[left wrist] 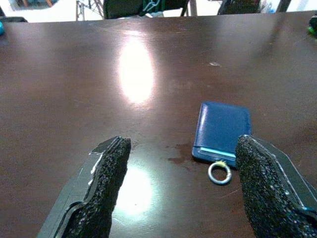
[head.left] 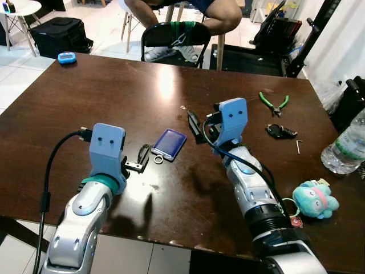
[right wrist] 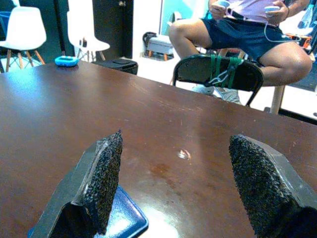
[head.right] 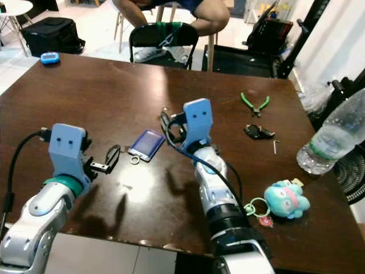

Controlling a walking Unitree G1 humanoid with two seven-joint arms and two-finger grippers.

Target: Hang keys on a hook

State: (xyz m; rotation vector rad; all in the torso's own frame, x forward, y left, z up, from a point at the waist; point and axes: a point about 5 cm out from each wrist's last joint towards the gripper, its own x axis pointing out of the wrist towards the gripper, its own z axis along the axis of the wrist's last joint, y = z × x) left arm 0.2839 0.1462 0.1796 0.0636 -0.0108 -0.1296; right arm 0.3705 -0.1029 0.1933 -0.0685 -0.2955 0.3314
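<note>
A blue card-shaped key tag [head.left: 169,143] with a small metal ring [head.left: 158,159] lies flat near the middle of the brown table [head.left: 114,97]. My left gripper [head.left: 142,157] is open just left of the ring, low over the table; in the left wrist view the tag [left wrist: 222,130] lies ahead near one finger [left wrist: 265,183]. My right gripper [head.left: 198,123] is open just right of the tag, holding nothing; a corner of the tag [right wrist: 124,218] shows beside one finger [right wrist: 99,178]. A black bunch of keys [head.left: 280,132] lies further right.
Green pliers [head.left: 274,102], a small hex key [head.left: 299,146] and a water bottle [head.left: 345,148] are on the right side. A teal plush keychain [head.left: 315,200] lies by my right forearm. A blue gadget [head.left: 67,57] sits far left. A person sits behind a black chair [head.left: 174,34].
</note>
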